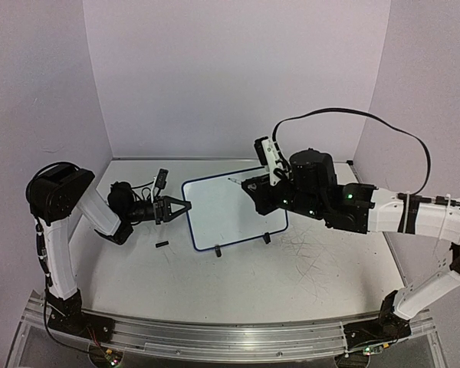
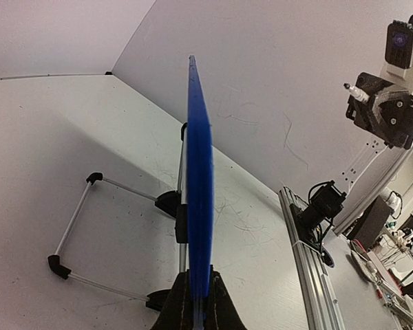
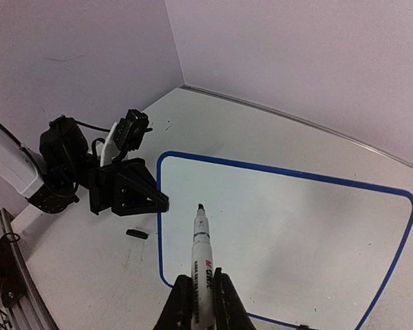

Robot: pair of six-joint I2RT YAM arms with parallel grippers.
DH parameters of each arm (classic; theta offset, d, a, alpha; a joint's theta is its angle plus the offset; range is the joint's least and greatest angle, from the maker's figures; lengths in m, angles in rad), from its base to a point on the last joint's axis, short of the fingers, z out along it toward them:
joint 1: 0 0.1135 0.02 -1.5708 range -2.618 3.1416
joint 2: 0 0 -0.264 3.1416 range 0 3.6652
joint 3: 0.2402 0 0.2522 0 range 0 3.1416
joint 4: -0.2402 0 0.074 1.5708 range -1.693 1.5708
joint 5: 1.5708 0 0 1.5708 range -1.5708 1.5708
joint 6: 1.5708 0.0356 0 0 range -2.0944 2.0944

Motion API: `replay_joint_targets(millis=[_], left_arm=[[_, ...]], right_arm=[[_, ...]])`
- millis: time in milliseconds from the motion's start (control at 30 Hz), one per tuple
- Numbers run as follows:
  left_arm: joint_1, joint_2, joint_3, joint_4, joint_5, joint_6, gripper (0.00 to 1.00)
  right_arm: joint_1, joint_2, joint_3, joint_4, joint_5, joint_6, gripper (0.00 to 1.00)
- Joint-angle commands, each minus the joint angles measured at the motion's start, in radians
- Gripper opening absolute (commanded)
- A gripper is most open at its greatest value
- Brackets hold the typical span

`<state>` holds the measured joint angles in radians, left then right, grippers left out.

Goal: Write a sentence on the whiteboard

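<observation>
1. Clamped on left rim of whiteboard (image 1: pixel 234 207) with left gripper (image 1: pixel 182 207), fingers closed, steadying it.
2. Propped on wire stand (image 2: pixel 76 234), mid-table; no writing visible yet.
3. Pinched tight in right gripper (image 3: pixel 201 302): marker (image 3: pixel 202 251), uncapped, tip apparently off surface. Whole sentence left.

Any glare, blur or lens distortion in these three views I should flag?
Top external: even lilac-tinted light, soft shadows, no glare on the small blue-rimmed whiteboard. Left wrist: wide-angle stretch, left gripper fingers soft at the bottom edge. Right wrist: white black-tipped marker sharp, board face glare-free.
</observation>
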<state>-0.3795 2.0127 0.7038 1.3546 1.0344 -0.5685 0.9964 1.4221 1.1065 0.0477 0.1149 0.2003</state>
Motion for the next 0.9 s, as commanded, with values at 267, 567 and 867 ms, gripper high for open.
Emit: replay_joint_targets(millis=[267,567,867], left_arm=[[-0.012,-0.009,-0.009,-0.066,-0.006,0.029,0.00],[-0.020,-0.032,-0.004,-0.130,-0.021,0.063,0.00],[-0.029,-0.038,-0.003,-0.183,-0.047,0.098,0.00]], right_arm=[[-0.016,0.004,0.085,0.033,-0.009,-0.162,0.00],[-0.012,-0.081,-0.016,0.037,-0.001,-0.163,0.00],[-0.010,0.058,0.114,-0.001,-0.006,-0.297,0.00]])
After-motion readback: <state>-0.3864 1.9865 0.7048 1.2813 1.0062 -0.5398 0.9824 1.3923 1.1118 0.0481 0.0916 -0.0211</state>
